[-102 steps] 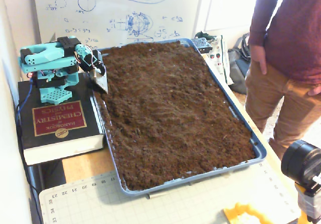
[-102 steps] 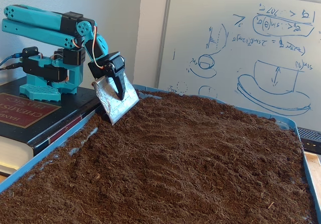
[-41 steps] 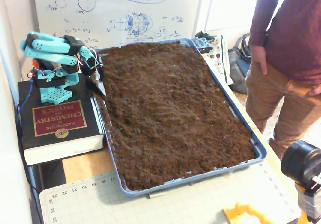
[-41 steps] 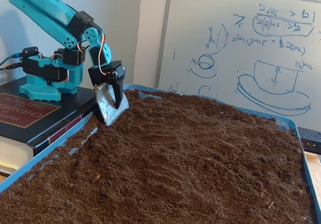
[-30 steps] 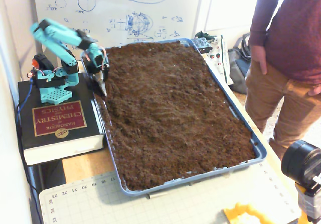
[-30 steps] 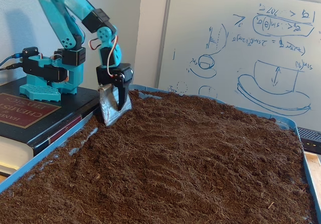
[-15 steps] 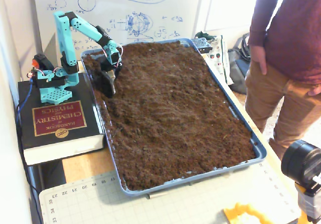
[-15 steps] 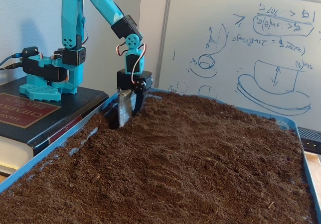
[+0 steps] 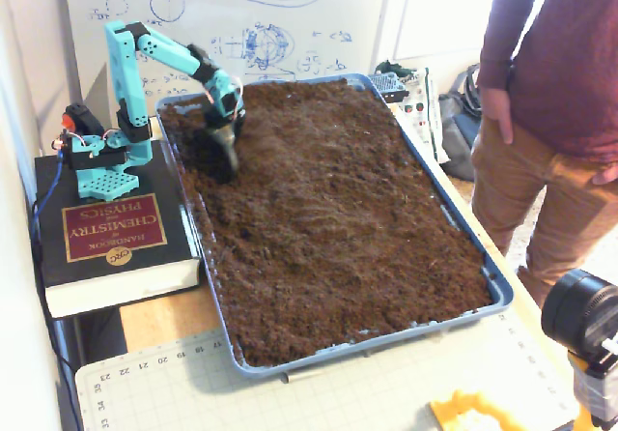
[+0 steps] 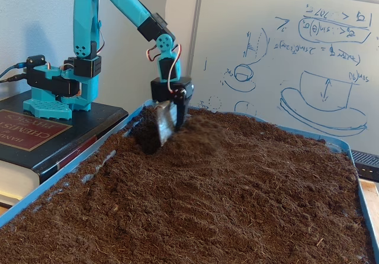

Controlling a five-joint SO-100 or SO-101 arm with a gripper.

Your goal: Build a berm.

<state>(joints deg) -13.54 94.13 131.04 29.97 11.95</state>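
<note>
The teal arm (image 10: 89, 21) stands on a thick black book (image 9: 111, 238) at the left of the blue tray (image 9: 502, 291) in both fixed views, and it reaches over the far-left corner of the soil bed (image 9: 328, 209). Its gripper (image 10: 172, 119) points down, and the black fingers (image 10: 179, 107) are closed around a flat silver blade (image 10: 164, 122), which is pushed edge-first into the soil. Just to the left of the blade there is a dark hollow (image 10: 142, 135), and to the right a low swell of loose soil rises against it; this may be the start of the berm (image 10: 198, 135), but it is blurred and I cannot tell its outline. The rest of the bed looks mostly flat. Behind the tray is 1 whiteboard (image 10: 284, 51) with blue sketches, and 1 person (image 9: 560, 93) stands at the right side in a fixed view.
</note>
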